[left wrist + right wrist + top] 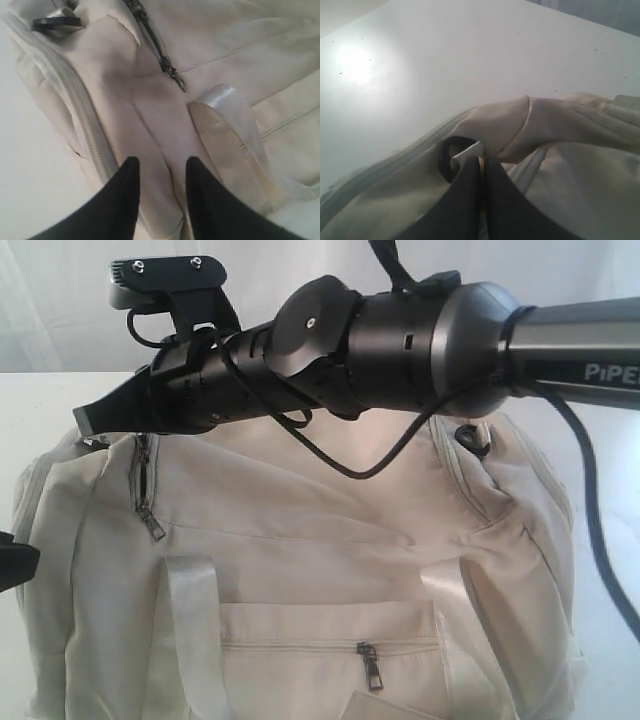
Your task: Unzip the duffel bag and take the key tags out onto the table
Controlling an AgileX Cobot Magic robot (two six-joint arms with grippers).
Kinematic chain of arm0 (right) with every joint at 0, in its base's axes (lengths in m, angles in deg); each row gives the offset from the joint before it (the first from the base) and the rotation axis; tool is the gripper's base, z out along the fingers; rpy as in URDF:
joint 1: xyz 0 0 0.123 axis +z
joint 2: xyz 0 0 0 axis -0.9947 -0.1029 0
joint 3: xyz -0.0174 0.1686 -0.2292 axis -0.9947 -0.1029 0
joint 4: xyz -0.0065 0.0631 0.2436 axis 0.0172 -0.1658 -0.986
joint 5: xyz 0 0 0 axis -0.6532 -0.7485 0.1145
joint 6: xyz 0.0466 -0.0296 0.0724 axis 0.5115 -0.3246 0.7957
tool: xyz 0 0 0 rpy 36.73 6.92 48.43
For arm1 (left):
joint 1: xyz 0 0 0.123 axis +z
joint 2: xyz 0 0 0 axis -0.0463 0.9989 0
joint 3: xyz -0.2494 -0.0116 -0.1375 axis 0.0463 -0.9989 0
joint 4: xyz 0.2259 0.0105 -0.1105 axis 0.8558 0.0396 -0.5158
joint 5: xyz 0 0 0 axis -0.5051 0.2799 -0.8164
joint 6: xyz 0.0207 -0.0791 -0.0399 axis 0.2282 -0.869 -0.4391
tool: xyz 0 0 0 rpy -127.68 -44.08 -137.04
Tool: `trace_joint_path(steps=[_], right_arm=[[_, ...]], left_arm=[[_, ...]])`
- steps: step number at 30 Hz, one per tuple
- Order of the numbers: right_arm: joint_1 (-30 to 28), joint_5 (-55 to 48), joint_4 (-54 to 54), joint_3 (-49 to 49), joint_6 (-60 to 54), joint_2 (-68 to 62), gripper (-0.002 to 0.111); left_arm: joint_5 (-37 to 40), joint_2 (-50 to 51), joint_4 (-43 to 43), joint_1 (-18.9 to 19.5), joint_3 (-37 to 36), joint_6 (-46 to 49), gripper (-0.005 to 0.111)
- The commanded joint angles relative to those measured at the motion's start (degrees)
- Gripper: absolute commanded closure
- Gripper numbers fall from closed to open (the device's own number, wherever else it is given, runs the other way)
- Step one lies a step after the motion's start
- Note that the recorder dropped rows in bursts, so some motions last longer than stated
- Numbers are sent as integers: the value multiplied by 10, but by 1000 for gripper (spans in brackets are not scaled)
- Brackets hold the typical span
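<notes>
White surface [420, 60] carries the cream bag [330, 530], which fills the middle of it. The main zip looks closed, zip pull [156, 527] hanging, so unzipping is prob. not begun. Left gripper [160, 172] hovers over the fabric w/ jaws partly apart, holding nothing. Right gripper [483, 165] is closed tight by a D-ring [444, 160]. Tags are not visible, i.e. prob. inside.

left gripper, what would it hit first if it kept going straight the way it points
Likely the bag's fabric just past its open jaws; the zipper pull lies farther on. Depth is unclear.
</notes>
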Motion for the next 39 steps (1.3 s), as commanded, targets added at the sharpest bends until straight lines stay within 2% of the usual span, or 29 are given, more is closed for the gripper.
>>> trace_joint_path(steps=[1, 5, 7, 17, 20, 26, 30, 35, 39], right_arm=[[-13, 9, 1, 32, -11, -18, 108], [-15, -7, 1, 54, -12, -28, 108], [-15, -13, 1, 62, -12, -29, 108], [-39, -86, 14, 84, -13, -28, 108], [-49, -92, 15, 84, -13, -28, 108], [-58, -80, 15, 84, -15, -29, 108], [-58, -72, 15, 85, -15, -39, 108], [-59, -63, 15, 97, -16, -50, 108], [-59, -59, 15, 118, -17, -62, 108]], left_arm=[[-27, 0, -13, 0, -16, 20, 57], [-68, 16, -13, 0, -29, 16, 44], [-94, 31, -17, 0, -32, 15, 41], [-139, 121, -94, 0, -31, 15, 41], [-122, 122, -107, 0, -31, 15, 53], [-78, 122, -114, 0, -31, 17, 105], [-47, 122, -103, 0, -24, 19, 107], [50, 122, -46, 0, 9, 15, 107], [86, 122, -3, 0, 16, -19, 107]])
